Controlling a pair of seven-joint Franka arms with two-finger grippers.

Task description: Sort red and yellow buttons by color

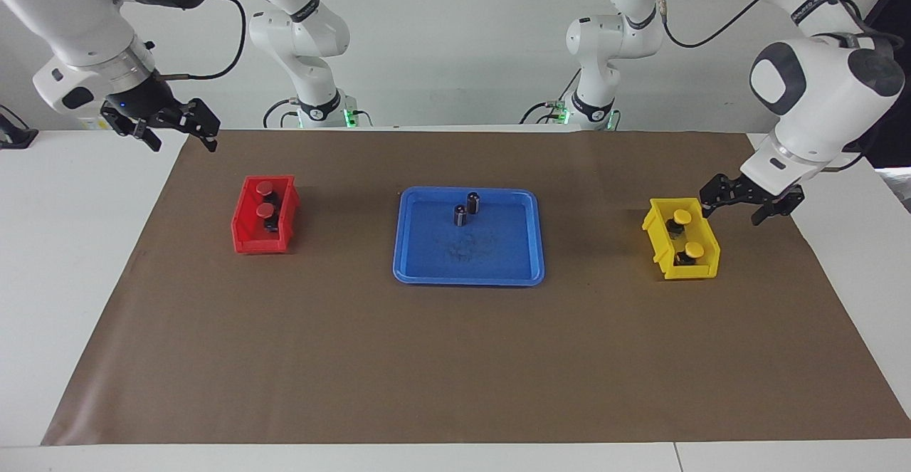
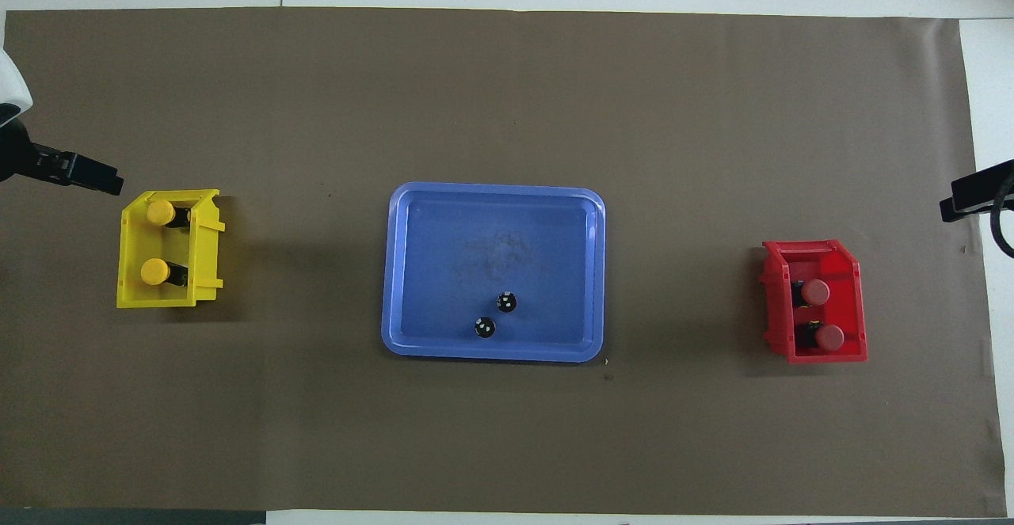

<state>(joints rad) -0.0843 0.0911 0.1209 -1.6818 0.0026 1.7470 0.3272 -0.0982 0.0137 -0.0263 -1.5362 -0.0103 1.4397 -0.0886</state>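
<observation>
Both red buttons [image 1: 265, 199] lie in the red bin [image 1: 245, 233], toward the right arm's end of the table. One button sits nearer to the robots than the other, caps up and tilted, the black bodies partly hidden by the bin walls.

Both yellow buttons [image 1: 687, 233] lie in the yellow bin [image 1: 658, 244], toward the left arm's end of the table, likewise one nearer to the robots than the other.

Blue tray [image 1: 409, 258] stands at mid-table between the two bins, well apart from each. In it, two dark cylinders [image 1: 467, 208] stand upright, close together, in the part of the tray nearer to the robots. Neither has a coloured cap.

Left gripper [image 1: 736, 205] hangs just beside the yellow bin, at the corner of the bin farther from the robots, toward the table edge. Fingers spread wide, nothing between them. It does not touch the bin, as far as the facing view shows.

Right gripper [image 1: 181, 132] is raised over the edge of the brown mat [image 1: 455, 372], well apart from the red bin. Fingers wide, holding nothing.

In the overhead view the left gripper shows with part of its white wrist, and only the tips of the right gripper show at the frame edge.
</observation>
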